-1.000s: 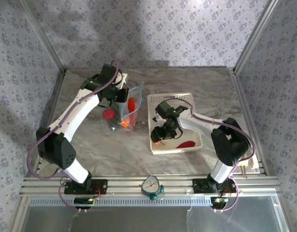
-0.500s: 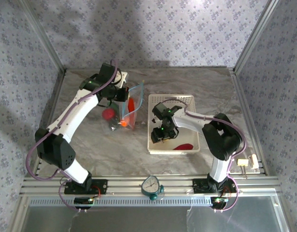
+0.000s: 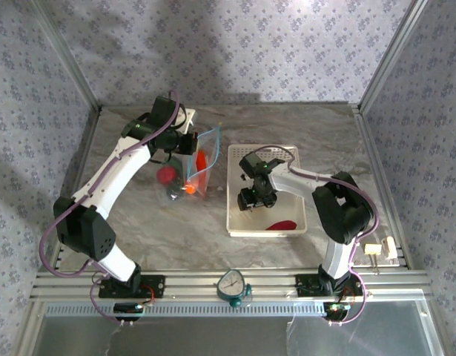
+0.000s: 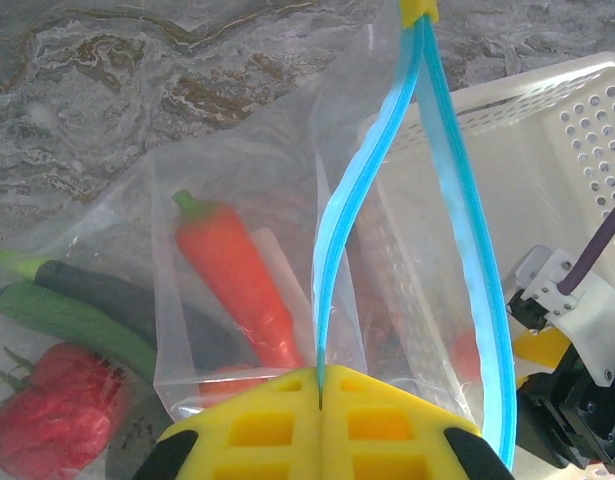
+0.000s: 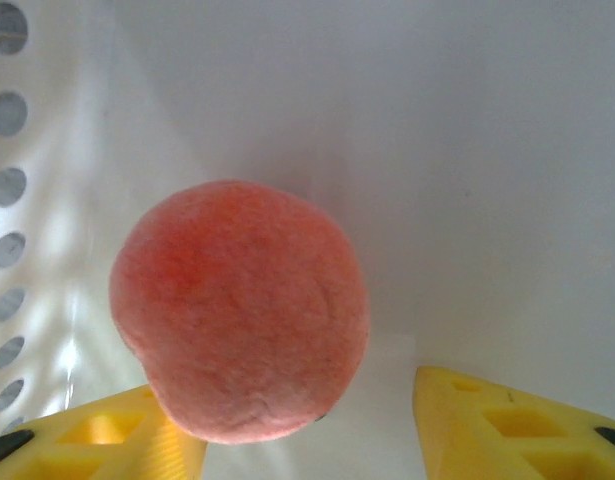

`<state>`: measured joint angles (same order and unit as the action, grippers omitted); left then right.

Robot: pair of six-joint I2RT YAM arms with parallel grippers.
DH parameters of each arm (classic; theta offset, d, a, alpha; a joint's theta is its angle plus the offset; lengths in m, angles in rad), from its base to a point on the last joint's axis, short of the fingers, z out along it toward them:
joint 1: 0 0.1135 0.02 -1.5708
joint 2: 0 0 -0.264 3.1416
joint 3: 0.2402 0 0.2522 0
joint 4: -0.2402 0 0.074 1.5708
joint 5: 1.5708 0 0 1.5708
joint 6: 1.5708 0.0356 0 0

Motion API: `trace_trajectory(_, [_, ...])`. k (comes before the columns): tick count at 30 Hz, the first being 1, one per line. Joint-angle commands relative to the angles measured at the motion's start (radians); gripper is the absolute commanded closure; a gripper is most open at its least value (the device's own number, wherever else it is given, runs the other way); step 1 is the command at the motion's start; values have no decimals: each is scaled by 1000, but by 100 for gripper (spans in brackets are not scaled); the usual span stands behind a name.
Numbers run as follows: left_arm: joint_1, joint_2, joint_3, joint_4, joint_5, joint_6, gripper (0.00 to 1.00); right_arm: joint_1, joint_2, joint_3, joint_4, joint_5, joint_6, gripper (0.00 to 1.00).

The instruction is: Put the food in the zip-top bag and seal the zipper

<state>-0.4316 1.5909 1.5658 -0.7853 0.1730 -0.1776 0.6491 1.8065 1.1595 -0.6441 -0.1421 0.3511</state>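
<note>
My left gripper (image 4: 320, 385) is shut on the light-blue zipper (image 4: 367, 170) of the clear zip-top bag (image 4: 237, 180), holding its mouth up and open. Inside lie a red-orange chili pepper and a dark green cucumber (image 4: 67, 310); a red fruit (image 4: 47, 410) sits at the bag's lower left. In the top view the bag (image 3: 203, 159) hangs beside the left gripper (image 3: 184, 146). My right gripper (image 5: 302, 400) is open, down in the white basket (image 3: 291, 152), straddling a fuzzy pink-orange peach (image 5: 237, 310). Its left finger touches the peach, while the right finger stands apart.
A red pepper (image 3: 282, 225) lies at the basket's near side. The basket stands just right of the bag. A round dial (image 3: 233, 285) is fixed to the front rail, and small pale parts (image 3: 376, 248) sit at the right edge. Metal frame posts flank the table.
The right arm's elbow has swung inward, and its gripper has shifted slightly farther back inside the basket. The left arm and bag have stayed still.
</note>
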Motion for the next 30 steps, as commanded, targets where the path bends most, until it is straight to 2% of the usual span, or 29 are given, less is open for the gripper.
trace_trajectory(1, [9,-33,3,21,29,-7,100,1,34,55,5,23,2,40])
trace_trajectory(8, [15,-29,0,26,35,-6,100,7,51,88,20,61,-1,39])
trace_trajectory(12, [16,-28,-1,27,37,-4,100,6,60,97,11,65,-1,43])
trace_trajectory(20, [25,-26,-11,32,46,-2,100,5,62,97,-4,73,2,66])
trace_trajectory(26, [24,-26,-14,36,52,-2,100,-3,-80,99,-33,198,34,67])
trace_trajectory(30, [26,-26,-10,40,57,-6,100,-8,-211,124,34,247,35,67])
